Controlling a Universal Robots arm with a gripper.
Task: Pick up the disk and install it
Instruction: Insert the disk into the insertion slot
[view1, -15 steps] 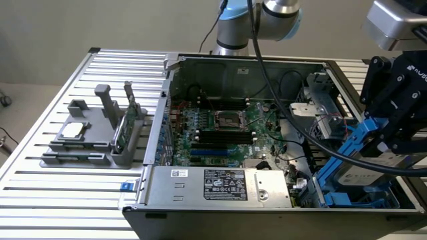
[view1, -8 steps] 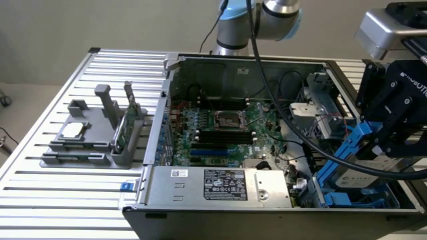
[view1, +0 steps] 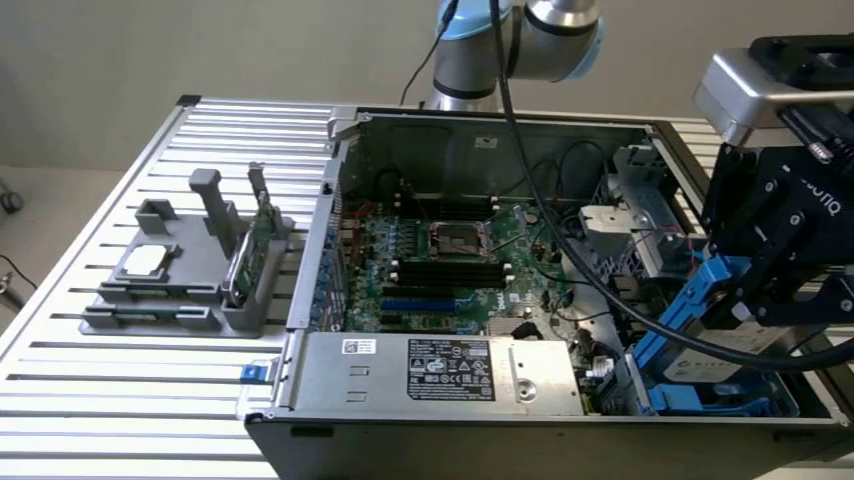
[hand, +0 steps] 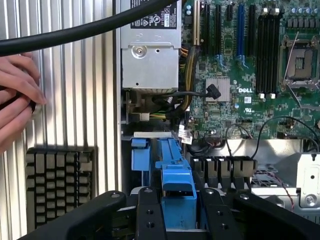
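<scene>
- Gripper (view1: 727, 300): black, at the exterior view's right, over the open computer case (view1: 327, 250). Its two fingers (hand: 150, 215) are pressed against the sides of the disk's blue carrier, pinching it.
- Disk (view1: 674, 335): held in the gripper, tilted, its lower end down among the blue drive-bay parts (view1: 721, 405) in the corner of the case at the exterior view's right. In the wrist view the blue carrier (hand: 177, 192) sits between the fingers.
- Power supply (view1: 441, 370): silver box with a label, along the near wall of the case, beside the drive bay.
- Motherboard (view1: 441, 260): green, on the case floor, with an empty processor socket (view1: 461, 240).
- Table (view1: 160, 400): slatted metal, carrying the case and a grey fixture (view1: 174, 290).
- Fixture contents: a small square silver chip (view1: 144, 260) lying flat and a thin green circuit card (view1: 254, 250) standing on edge, both well apart from the gripper.
- Person's hand (hand: 15, 105): on the slatted table outside the case, near a black gridded block (hand: 57, 185).
- Black cable (hand: 75, 32): crosses above the hand and the power supply.
</scene>
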